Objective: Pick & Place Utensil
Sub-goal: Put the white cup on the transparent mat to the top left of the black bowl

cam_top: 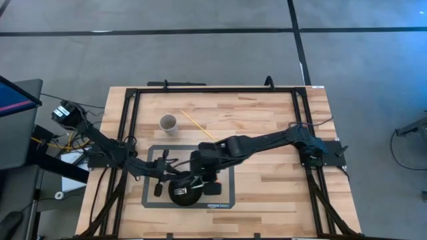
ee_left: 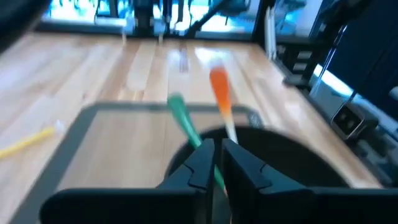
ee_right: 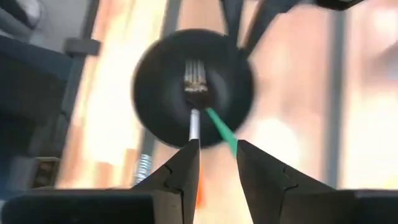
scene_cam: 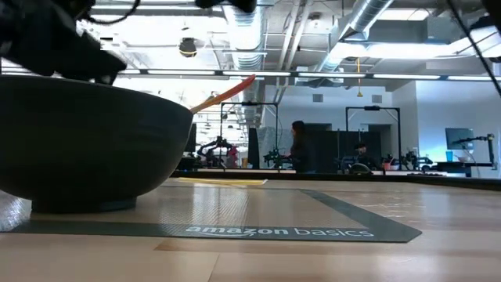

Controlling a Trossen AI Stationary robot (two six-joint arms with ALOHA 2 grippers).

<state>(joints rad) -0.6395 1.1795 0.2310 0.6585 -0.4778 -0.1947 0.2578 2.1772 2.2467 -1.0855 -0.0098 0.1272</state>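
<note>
A black bowl [cam_top: 181, 193] [scene_cam: 86, 141] sits on a grey mat. A fork with an orange handle [scene_cam: 227, 92] [ee_left: 219, 90] lies in the bowl, tines [ee_right: 194, 78] on the bowl's bottom, handle leaning out over the rim. A green-handled utensil [ee_left: 182, 118] [ee_right: 219, 127] slants beside it. My left gripper [ee_left: 214, 163] [cam_top: 163, 172] is at the bowl's left rim, nearly shut and empty. My right gripper [ee_right: 216, 155] [cam_top: 203, 175] hangs open above the bowl's right side, fingers pointing down. The fork's shaft runs under one of its fingers. The green utensil rests in the bowl, beyond my left gripper's fingers. The free green end sticks out past the bowl's rim, slanting up over the mat. The utensil's other end is down inside the bowl.
A small cup [cam_top: 168, 123] and a thin yellow stick [cam_top: 198, 125] [ee_left: 25, 143] lie on the wood beyond the mat [cam_top: 223, 200]. The black frame rails [cam_top: 130, 127] run along the table's sides. People [scene_cam: 299, 147] stand in the room far behind.
</note>
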